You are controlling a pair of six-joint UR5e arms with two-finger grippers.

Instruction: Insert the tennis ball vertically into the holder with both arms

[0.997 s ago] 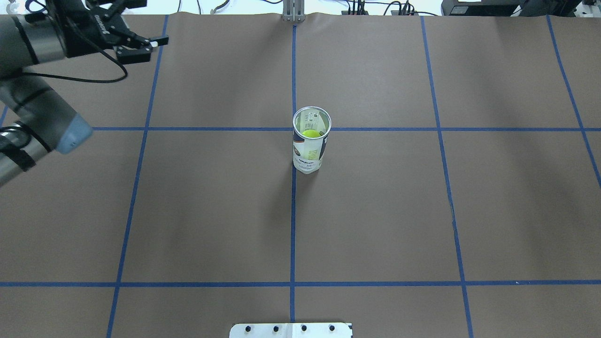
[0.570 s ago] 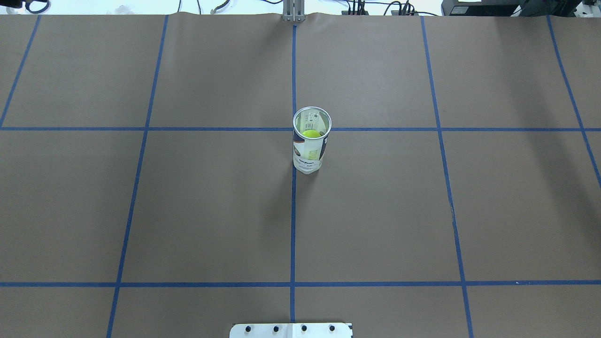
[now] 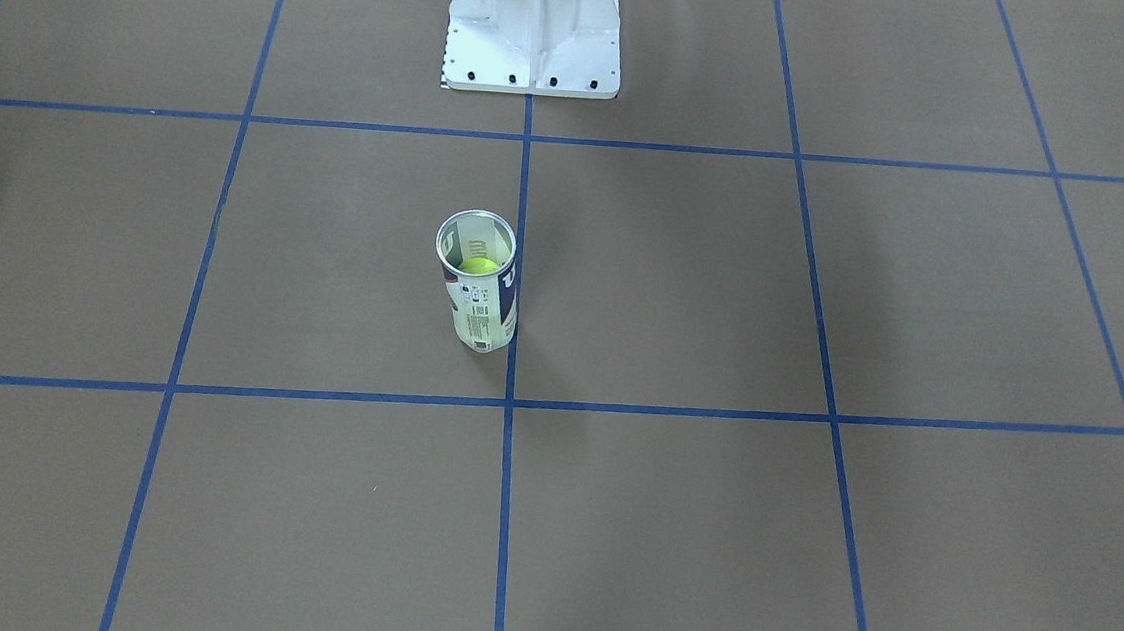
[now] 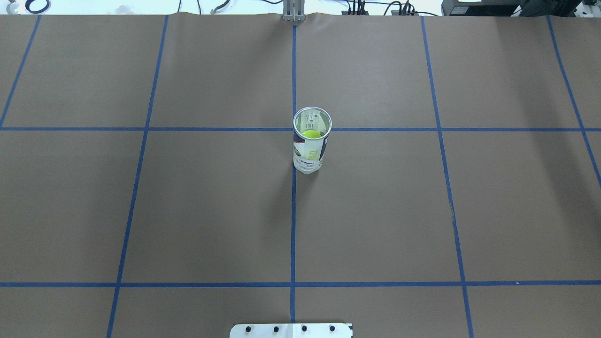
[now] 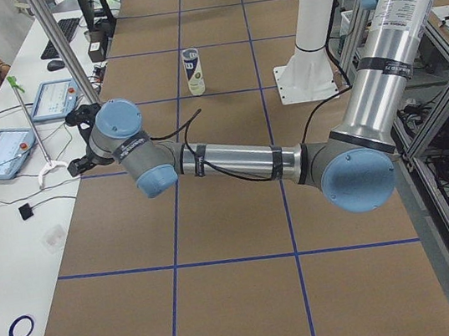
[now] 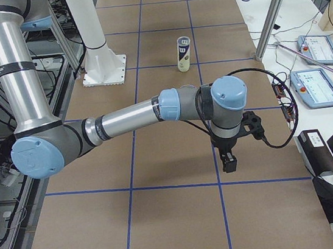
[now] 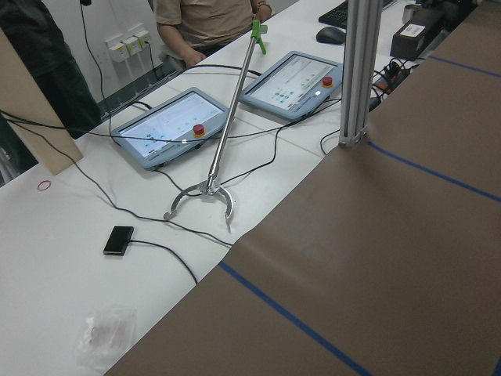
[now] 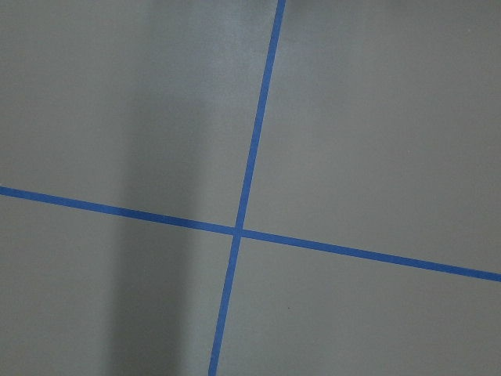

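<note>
Covering the table, brown paper (image 4: 188,211) gridded in blue tape; one clear plastic cylindrical can (image 4: 308,152) upright mid-table, one yellow-green tennis ball (image 4: 311,134) inside. Black left gripper (image 5: 75,144), black right gripper (image 6: 228,162): both are wide open and empty.

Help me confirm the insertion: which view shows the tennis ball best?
Overhead exterior: it looks into the open holder onto the tennis ball. Front-facing shows a smaller sliver. Side views show only the holder, far off; wrist views miss it.
</note>
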